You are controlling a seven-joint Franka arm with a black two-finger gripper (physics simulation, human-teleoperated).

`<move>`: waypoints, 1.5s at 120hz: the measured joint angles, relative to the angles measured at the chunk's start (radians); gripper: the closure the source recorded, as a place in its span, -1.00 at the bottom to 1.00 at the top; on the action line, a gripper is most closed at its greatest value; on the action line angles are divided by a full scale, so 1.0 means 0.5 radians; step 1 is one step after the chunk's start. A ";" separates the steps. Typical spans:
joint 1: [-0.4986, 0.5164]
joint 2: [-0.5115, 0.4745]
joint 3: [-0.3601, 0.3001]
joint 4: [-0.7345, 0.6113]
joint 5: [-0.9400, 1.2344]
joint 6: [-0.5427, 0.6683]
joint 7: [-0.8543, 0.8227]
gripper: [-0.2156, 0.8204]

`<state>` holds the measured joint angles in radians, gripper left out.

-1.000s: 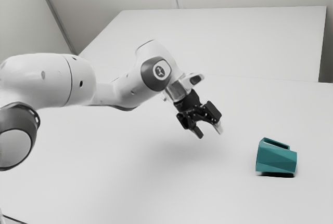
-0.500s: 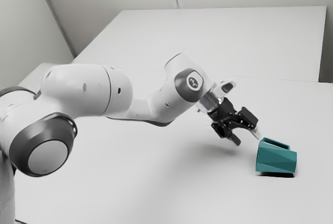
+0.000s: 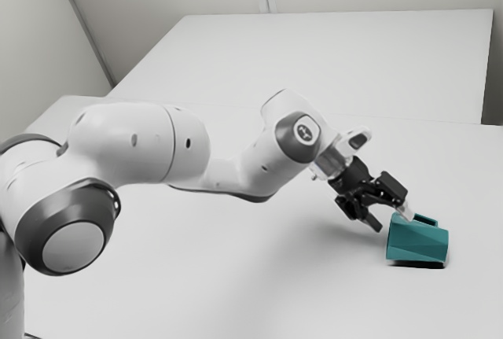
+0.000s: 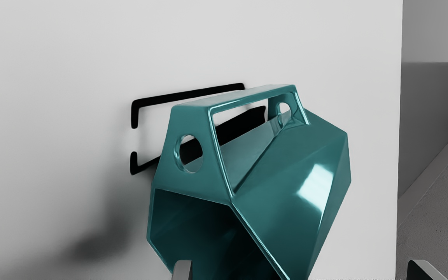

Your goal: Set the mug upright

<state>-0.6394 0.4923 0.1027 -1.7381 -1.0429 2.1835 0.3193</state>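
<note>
Teal mug (image 3: 416, 242) lies just beyond the claw (image 3: 392, 222).

Arm (image 3: 130, 146) outstretched; gripper (image 3: 391, 222) angled down, fingers (image 3: 372, 222) spread apart.

The arm (image 3: 228, 158) and table (image 3: 471, 182) are seen from the side, from above and well back, in the exterior view. In the wrist view, the mug (image 4: 282, 167) is faced closely from the gripper (image 3: 392, 222). Mug and table are shared.
</note>
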 joint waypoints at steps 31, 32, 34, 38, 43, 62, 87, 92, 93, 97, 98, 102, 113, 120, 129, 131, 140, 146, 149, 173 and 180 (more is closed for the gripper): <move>-0.037 0.045 -0.010 0.027 -0.043 0.014 0.008 -0.33; -0.037 0.048 -0.011 0.029 -0.043 0.014 0.009 -0.32; -0.037 0.052 -0.011 0.035 -0.044 0.016 0.009 -0.29; -0.039 0.064 -0.011 0.054 -0.045 0.018 0.010 -0.26; -0.045 0.078 -0.012 0.082 -0.046 0.020 0.011 -0.21; -0.052 0.089 -0.012 0.124 -0.046 0.025 0.016 -0.01; -0.064 0.088 -0.012 0.154 -0.043 0.028 0.020 0.57; -0.066 0.088 -0.012 0.159 -0.042 0.029 0.020 0.65; -0.066 0.088 -0.013 0.160 -0.042 0.029 0.020 0.66; -0.068 0.088 -0.012 0.166 -0.040 0.029 0.020 0.71; -0.068 0.088 -0.013 0.168 -0.039 0.030 0.020 0.72; -0.074 0.088 -0.013 0.174 -0.036 0.030 0.019 0.75; -0.082 0.086 -0.013 0.183 -0.025 0.032 0.014 0.82; -0.084 0.081 -0.014 0.185 -0.011 0.033 0.010 0.84; -0.088 0.071 -0.015 0.198 0.026 0.036 -0.001 0.85; -0.088 0.068 -0.015 0.202 0.042 0.036 -0.005 0.86; -0.089 0.044 -0.016 0.211 0.106 0.038 -0.024 0.86; -0.089 0.014 -0.015 0.211 0.165 0.038 -0.041 0.86; -0.089 -0.003 -0.015 0.211 0.198 0.039 -0.050 0.87; -0.023 -0.191 0.015 0.122 0.622 0.026 -0.138 0.89; 0.011 -0.256 0.019 0.065 0.754 0.022 -0.166 0.90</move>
<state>-0.6339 0.3643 0.1120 -1.7057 -0.6657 2.1945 0.2365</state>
